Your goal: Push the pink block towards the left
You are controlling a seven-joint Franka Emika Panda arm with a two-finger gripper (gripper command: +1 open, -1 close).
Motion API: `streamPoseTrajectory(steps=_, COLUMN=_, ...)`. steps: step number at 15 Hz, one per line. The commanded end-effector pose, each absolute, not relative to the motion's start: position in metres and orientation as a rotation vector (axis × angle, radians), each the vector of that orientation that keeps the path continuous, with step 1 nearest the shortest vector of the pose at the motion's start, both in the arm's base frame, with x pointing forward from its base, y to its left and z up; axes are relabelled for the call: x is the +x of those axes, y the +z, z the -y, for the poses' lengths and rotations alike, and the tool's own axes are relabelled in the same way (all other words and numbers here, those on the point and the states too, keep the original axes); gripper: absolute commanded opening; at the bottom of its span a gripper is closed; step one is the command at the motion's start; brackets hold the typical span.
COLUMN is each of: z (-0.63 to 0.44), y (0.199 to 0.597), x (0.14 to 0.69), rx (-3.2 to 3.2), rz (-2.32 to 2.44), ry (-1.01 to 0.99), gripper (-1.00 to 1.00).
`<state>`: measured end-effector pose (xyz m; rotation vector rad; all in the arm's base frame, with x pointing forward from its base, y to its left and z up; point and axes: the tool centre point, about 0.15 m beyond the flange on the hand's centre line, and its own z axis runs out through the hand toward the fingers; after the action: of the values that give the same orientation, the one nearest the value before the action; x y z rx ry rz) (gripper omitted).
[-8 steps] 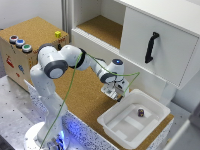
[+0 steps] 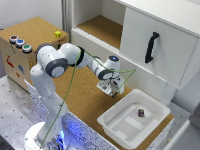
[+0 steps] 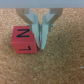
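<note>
A Franka Panda arm (image 2: 75, 57) reaches over the cork-topped counter (image 2: 85, 95) beside a white tray (image 2: 112, 127). Its gripper (image 3: 43, 45), fingers drawn nearly together and holding nothing, rests against the pink block (image 3: 23, 38), which sits on the cork just beside the fingertips.

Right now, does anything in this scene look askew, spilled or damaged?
Nothing stands out. The pink block sits flat on the cork surface beside the gripper, and a small dark block lies inside the white bin. No spill or damage shows.
</note>
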<state>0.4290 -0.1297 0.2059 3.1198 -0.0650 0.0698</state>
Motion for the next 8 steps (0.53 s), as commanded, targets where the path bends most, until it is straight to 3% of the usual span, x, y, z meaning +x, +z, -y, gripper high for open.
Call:
streamPoseTrajectory(steps=1, z=0.091, y=0.208, x=0.432, rx=3.108, rz=0.066, ry=0.041, gripper=-1.0)
streamPoseTrajectory(steps=8, z=0.05, y=0.215, x=0.441, rx=3.158, rz=0.14, ry=0.005, gripper=-1.0)
